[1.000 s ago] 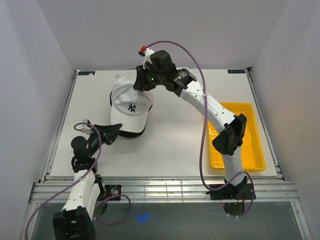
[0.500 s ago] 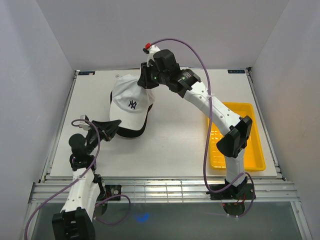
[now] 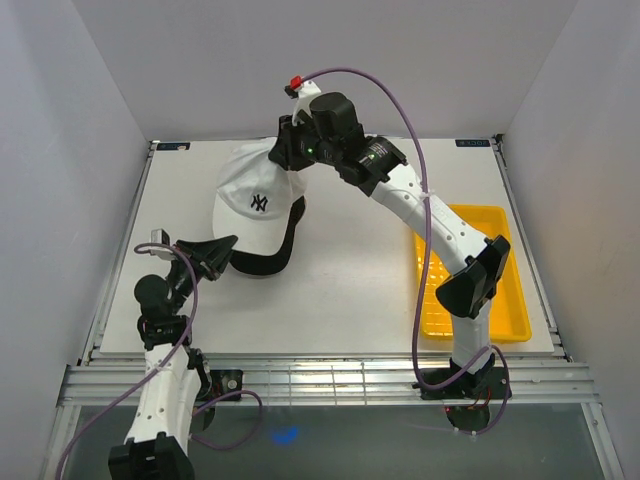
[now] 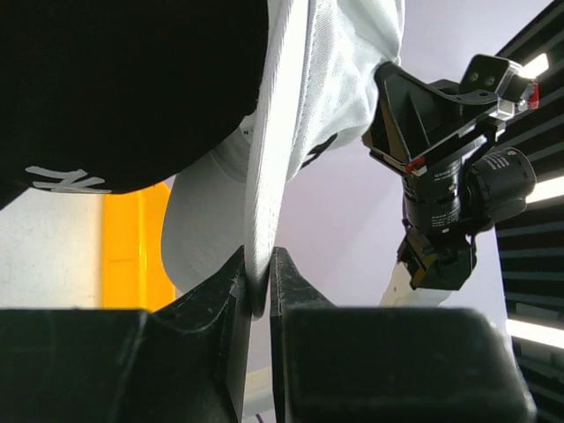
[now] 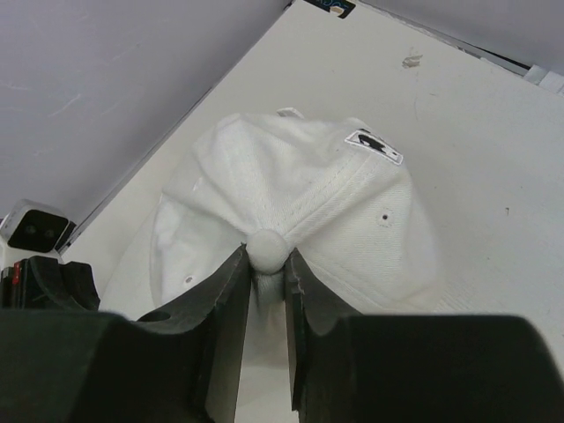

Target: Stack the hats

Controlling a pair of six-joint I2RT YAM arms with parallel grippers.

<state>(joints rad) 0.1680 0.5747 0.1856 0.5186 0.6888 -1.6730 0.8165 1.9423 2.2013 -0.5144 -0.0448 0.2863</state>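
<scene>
Top view: white fabric baseball cap [image 3: 252, 205] with a dark NY mark sits tilted over a black fabric cap [image 3: 268, 263], left-centre of the white desk [image 3: 350, 290]. Only the black cap's rim shows beneath it. Left gripper [image 3: 225, 248] is at the brim side, right gripper [image 3: 284, 160] at the crown. The yellow plastic mesh tray [image 3: 500, 300] is well apart on the right. No pink or tan cap visible here; under the black one or out of shot, cannot tell.

Left wrist: left gripper [image 4: 260, 264] is clenched on the white cap's brim edge, which runs up between the fingers. The black cap [image 4: 123, 88] is close beside it. Whether the two caps touch, cannot tell.

Right wrist: right gripper [image 5: 267, 260] is pinched on the crown fabric of the white cap [image 5: 308, 203], right at the top button.

My read on status: white-on-black placement is in progress and not released. Left to do: settle the cap square on the black one and let go with both. How many hats are in the stack cannot be confirmed.
</scene>
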